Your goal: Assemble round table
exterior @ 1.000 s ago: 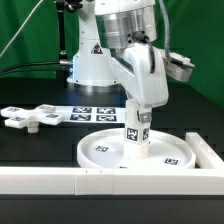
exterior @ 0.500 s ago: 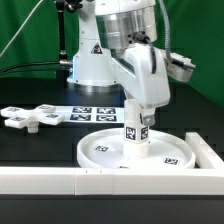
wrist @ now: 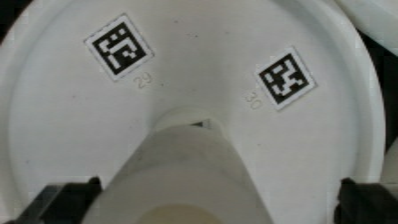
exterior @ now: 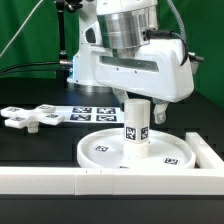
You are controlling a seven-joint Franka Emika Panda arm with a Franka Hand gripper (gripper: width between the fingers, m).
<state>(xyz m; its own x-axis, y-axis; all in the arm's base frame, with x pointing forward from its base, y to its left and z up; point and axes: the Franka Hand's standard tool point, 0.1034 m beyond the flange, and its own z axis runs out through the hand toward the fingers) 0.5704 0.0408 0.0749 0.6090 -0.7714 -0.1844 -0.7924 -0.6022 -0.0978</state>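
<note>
- The arm (exterior: pixel 92 58), white and bulky, fills the upper middle of the exterior view.
- Its wrist (exterior: pixel 140 72) turns a broad flat face to the camera and points straight down.
- The pincer (exterior: pixel 138 116) hangs at mid-frame.
- In the wrist view, the dark fingertips (wrist: pixel 63 205) sit far apart, jaws spread wide.

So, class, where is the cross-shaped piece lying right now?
The cross-shaped piece lies at the exterior view's left, beside the marker board, apart from the round disc.
</note>
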